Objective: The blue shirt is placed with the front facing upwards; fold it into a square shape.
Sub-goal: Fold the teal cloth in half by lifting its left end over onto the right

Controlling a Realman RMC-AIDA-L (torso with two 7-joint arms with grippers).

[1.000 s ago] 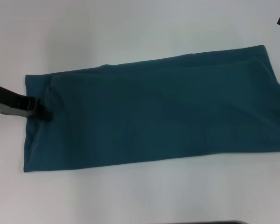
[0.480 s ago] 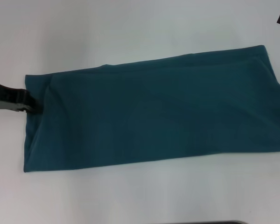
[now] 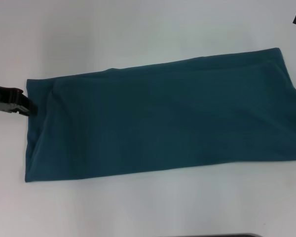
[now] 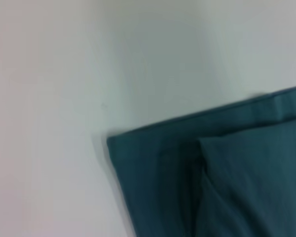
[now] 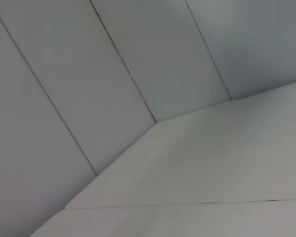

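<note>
Blue shirt, long axis left-right, far-right tilt

From the head we look forward and down on the white table, taking in most of the blue shirt and the left gripper at its left edge. Our left wrist camera sits close above that same left end of the shirt, a corner both views share. Our right wrist camera faces away, showing only pale panelled surfaces.
</note>
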